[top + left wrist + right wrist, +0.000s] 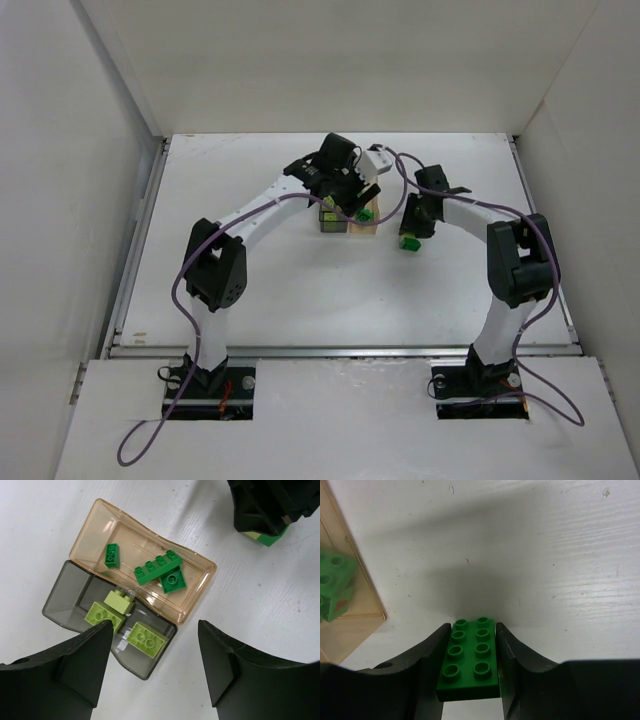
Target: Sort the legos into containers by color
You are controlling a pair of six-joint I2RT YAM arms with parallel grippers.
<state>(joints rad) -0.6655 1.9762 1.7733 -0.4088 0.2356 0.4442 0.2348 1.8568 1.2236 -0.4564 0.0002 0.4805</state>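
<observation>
Two joined containers sit at the table's middle back: the amber one (200, 587) holds three bright green legos (157, 566), the smoky grey one (65, 600) holds three pale yellow-green legos (146, 639). My left gripper (155, 630) hovers above them, open and empty, its jaws wide apart. My right gripper (472, 630) is shut on a bright green eight-stud lego (470, 655), just above the table to the right of the amber container (350, 605). In the top view that lego (408, 243) hangs under the right gripper (415, 225).
White walls enclose the table on the left (60, 200), back and right (590, 150). Purple cables (400, 165) loop along both arms. The right gripper's body (272, 505) shows at the top right of the left wrist view.
</observation>
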